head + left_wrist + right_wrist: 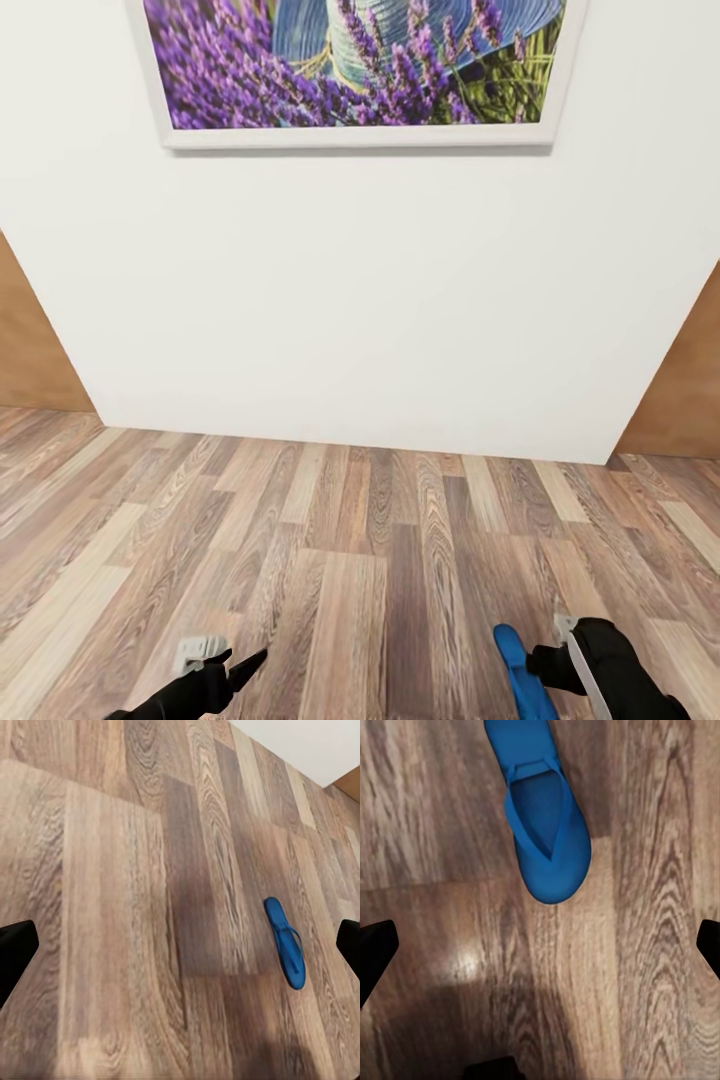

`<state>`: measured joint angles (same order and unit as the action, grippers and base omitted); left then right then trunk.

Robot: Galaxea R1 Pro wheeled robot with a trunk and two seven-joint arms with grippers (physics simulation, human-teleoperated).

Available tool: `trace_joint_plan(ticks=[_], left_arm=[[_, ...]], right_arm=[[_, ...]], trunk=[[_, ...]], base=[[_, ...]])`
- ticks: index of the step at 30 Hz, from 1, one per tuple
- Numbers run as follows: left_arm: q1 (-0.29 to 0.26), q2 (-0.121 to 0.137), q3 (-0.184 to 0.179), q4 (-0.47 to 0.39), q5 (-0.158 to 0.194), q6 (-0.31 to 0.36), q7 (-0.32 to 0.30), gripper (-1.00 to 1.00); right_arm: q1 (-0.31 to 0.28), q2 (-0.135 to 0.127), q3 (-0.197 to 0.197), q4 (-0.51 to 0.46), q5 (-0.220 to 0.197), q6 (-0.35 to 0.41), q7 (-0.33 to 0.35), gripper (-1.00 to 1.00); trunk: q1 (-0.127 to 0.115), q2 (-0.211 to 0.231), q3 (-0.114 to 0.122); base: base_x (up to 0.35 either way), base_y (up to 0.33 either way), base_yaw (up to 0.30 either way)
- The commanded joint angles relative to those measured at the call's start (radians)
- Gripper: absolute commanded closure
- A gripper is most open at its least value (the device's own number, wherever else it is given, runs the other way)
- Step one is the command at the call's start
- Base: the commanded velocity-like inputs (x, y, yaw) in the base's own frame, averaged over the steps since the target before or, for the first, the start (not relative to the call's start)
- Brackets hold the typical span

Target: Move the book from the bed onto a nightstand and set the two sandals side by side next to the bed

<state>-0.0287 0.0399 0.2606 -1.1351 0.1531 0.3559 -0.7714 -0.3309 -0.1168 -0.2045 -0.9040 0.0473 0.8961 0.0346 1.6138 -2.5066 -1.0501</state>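
The robot faces a plain white wall on which hangs a white-framed picture of purple lavender and a blue woven hat. The floor is made of wood planks with strong grain, in brown and grey tones.

One blue sandal lies flat on the floor, just beside the right gripper. It is smooth and long, with a rounded end and a thin V-shaped strap. In the right wrist view the jaws stand wide open with only bare floor between them; the sandal lies a little past the tips.

The left gripper hangs low over the floor, its jaws also wide apart and empty.
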Motion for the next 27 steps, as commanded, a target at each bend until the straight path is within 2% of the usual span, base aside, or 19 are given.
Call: trace_joint_plan(ticks=[1,3,6,7,10,15,17,19,24,27], left_arm=[[0.000,0.000,0.001,0.000,0.008,0.009,-0.002,-1.00],[0.000,0.000,0.001,0.000,0.008,0.009,-0.002,-1.00],[0.000,0.000,0.000,0.000,0.008,0.009,-0.002,-1.00],[0.000,0.000,0.000,0.000,0.008,0.009,-0.003,-1.00],[0.000,0.000,0.000,0.000,0.008,0.009,-0.002,-1.00],[0.000,0.000,0.000,0.000,0.008,0.009,-0.002,-1.00],[0.000,0.000,0.000,0.000,0.008,0.009,-0.002,-1.00],[0.000,0.000,0.000,0.000,0.008,0.009,-0.002,-1.00],[0.000,0.000,0.000,0.000,0.008,0.009,-0.002,-1.00],[0.000,0.000,0.000,0.000,0.008,0.009,-0.002,-1.00]], right_arm=[[0.000,0.000,-0.001,-0.001,0.005,0.004,0.003,-1.00],[0.000,-0.002,-0.001,-0.001,0.006,0.003,0.003,-1.00],[0.000,-0.024,0.000,-0.001,0.006,-0.017,0.005,-1.00],[0.000,-0.040,0.008,0.000,0.006,-0.062,0.006,-1.00],[0.000,-0.056,0.036,0.001,0.006,-0.147,0.008,-1.00],[0.000,-0.075,0.085,0.013,0.005,-0.195,0.015,-1.00],[0.000,-0.089,0.113,0.016,0.005,-0.202,0.051,-1.00],[0.000,-0.101,0.146,0.018,0.005,-0.206,0.124,-1.00],[0.000,-0.117,0.177,0.020,0.019,-0.208,0.217,-1.00],[0.000,-0.119,0.180,0.020,0.028,-0.209,0.234,-1.00]], trunk=[[0.000,-0.001,-0.005],[0.001,-0.001,-0.013],[0.002,-0.002,-0.024],[0.003,-0.002,-0.028],[0.004,-0.003,-0.040],[0.006,-0.004,-0.059],[0.007,-0.004,-0.067],[0.008,-0.005,-0.075],[0.011,-0.006,-0.094],[0.012,-0.007,-0.105]], base=[[0.000,0.000,0.000],[0.000,0.000,0.000],[0.000,0.000,0.000],[0.000,0.000,0.000],[0.000,0.000,0.000],[0.000,0.000,0.000],[0.000,0.000,0.000],[0.000,0.000,0.000],[0.000,0.000,0.000],[0.000,0.000,0.000]])
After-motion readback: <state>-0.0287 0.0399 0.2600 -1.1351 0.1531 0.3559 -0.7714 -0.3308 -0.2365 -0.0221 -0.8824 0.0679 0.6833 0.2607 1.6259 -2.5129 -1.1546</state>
